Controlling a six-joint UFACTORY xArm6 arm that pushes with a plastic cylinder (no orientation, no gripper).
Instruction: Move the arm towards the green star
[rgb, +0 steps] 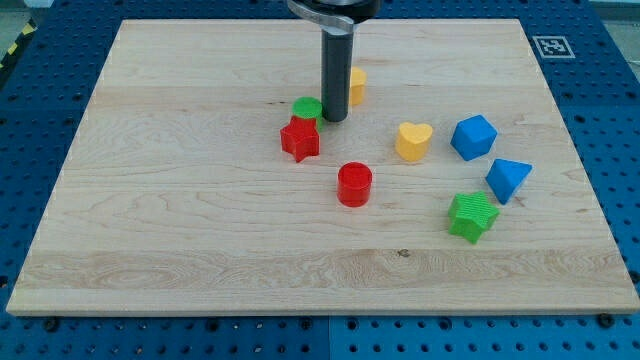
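Wooden board (180, 220), one rod, no jaws, so nothing opens and nothing is held. You'll see my tip (334, 120) down on the wood, just beside the green round block (306, 106) at its 3 o'clock; contact can't be told. Red star (300, 139) sits at the tip's 8 o'clock, a yellow block (356, 84) half hidden behind the rod. Green star (472, 216) is well apart, at 4 o'clock from the tip, below the blue pyramid-like block (508, 179).

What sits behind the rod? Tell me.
A yellow block shows at the rod's right edge; the rest of it is covered, so its shape cannot be told. My tip rests beside the green block.
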